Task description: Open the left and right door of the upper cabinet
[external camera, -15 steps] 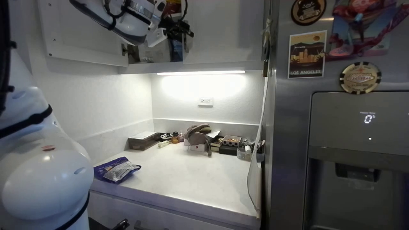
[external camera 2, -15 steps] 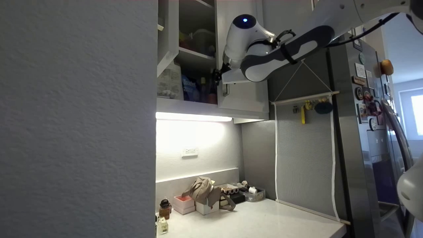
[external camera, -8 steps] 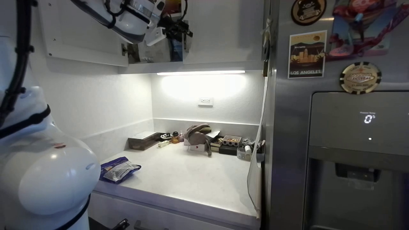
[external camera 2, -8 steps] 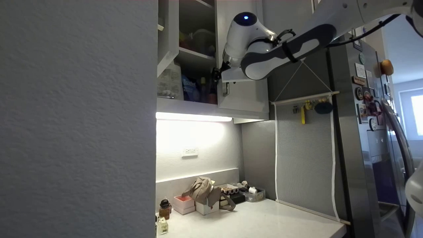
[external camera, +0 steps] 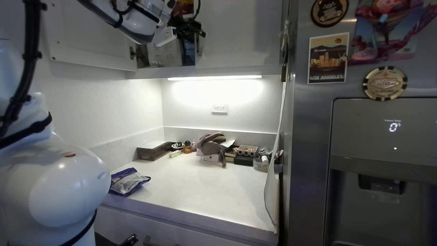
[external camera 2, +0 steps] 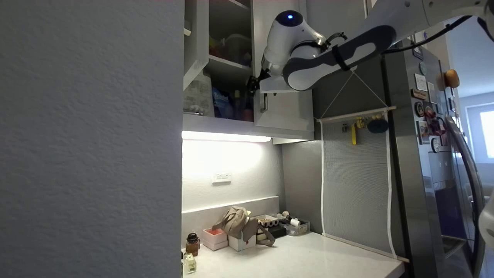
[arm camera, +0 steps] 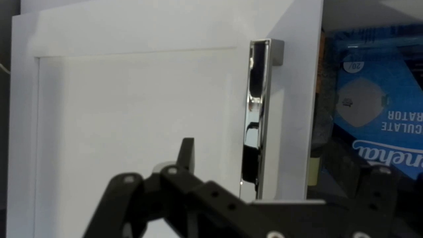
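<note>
Left door point(external camera: 88, 37): found swung out beside the wall point(external camera: 109, 95), inner face and metal hinge point(external camera: 133, 53) exposed. Panel looks stiff and would likely drift if brushed; no grasp appears called for here.

Upper cabinet point(external camera: 164, 72): left-hand side uncovered. A blue packet point(external camera: 188, 56) sits at the right of the opening; it should be kept out of any grip, as it may snag or crush.

Tool point(arm camera: 262, 148): fingers point(arm camera: 187, 155) spread wide, nothing pinched. In the wrist view the metal handle point(arm camera: 254, 115) runs between them, to all appearance clear of both. Whether the tips reach deep enough to close on it cannot be told.

Handle: polished bar, stood off the panel on an end post point(arm camera: 278, 53), along the free edge. Judged rigid and robust, but slippery. Recommended hold: across the narrow width, on the straight run away from the post, pads square to its sides.

Right door point(external camera: 239, 34): appears shut; white, with a recessed centre. Judged stiff and fairly light on the swing, some resistance probable at the start. Its pivots are out of sight, presumed on the side toward the fridge point(external camera: 309, 136). The pull should follow an outward arc to the right; a straight tug may let the bar slide free. Finish liable to scuffing should a fingertip drag across it.
</note>
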`<action>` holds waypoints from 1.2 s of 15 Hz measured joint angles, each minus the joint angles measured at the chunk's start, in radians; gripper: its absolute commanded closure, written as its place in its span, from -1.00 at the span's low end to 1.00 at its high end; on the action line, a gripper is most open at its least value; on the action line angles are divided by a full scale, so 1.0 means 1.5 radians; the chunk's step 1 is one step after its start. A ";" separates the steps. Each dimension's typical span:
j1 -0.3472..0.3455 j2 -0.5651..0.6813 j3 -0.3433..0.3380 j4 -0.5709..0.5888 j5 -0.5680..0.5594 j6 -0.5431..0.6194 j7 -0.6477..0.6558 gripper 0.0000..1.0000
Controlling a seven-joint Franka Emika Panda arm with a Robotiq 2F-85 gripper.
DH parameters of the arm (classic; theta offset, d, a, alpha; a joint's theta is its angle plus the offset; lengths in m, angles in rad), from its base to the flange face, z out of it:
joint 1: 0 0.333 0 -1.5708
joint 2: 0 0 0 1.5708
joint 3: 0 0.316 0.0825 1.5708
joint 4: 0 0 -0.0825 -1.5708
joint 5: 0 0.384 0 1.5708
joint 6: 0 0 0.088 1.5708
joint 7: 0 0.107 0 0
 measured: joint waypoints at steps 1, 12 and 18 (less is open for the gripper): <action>0.002 -0.001 -0.002 0.000 0.000 0.000 0.000 -1.00; 0.031 -0.039 -0.051 -0.031 0.106 -0.002 -0.109 -1.00; 0.028 -0.061 -0.057 -0.051 0.158 -0.002 -0.158 0.02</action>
